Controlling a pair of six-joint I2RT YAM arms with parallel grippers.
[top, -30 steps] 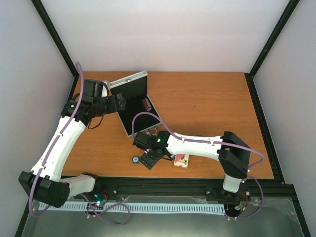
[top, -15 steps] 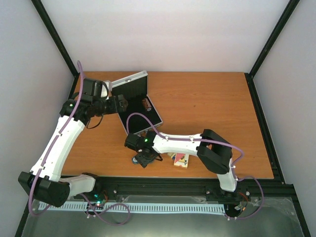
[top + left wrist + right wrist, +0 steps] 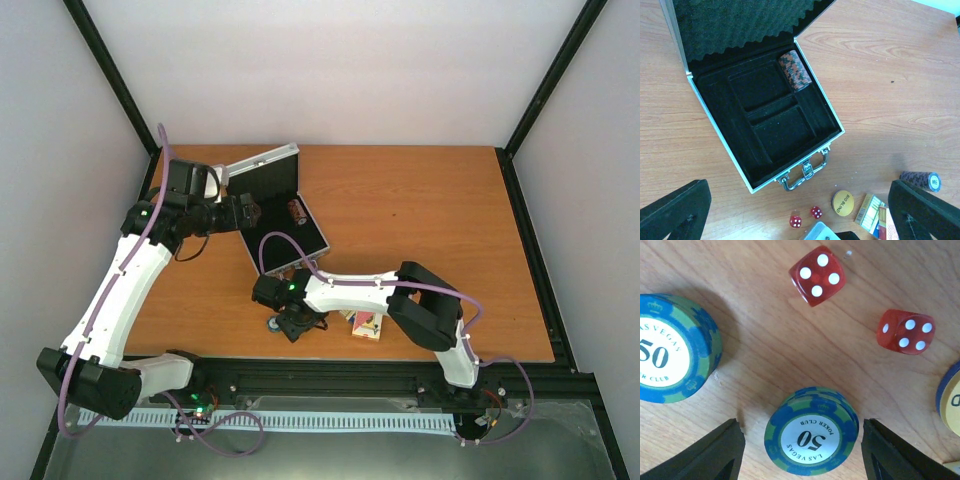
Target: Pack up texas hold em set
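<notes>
Directly beneath the wide-spread left gripper [image 3: 799, 185], the open silver aluminium case [image 3: 720, 131] holds one red-and-black chip stack [image 3: 795, 71]; the unclenched right gripper [image 3: 801, 422] straddles a blue-green chip stack [image 3: 811, 437].

Wooden table [image 3: 430, 220] bears an open case [image 3: 775, 135] at back-left, with two red dice [image 3: 816, 275], orange button [image 3: 843, 203], card decks [image 3: 871, 215] and blue chip stacks [image 3: 812, 437] near its handle.

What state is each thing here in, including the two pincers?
Case: open, lid raised.
Red chip stack: on its side inside case.
Blue chip stack: upright on table.
Dice: loose on table.
Button: flat on table.
Left pincer: open, empty.
Right pincer: open, straddling blue chip stack.
</notes>
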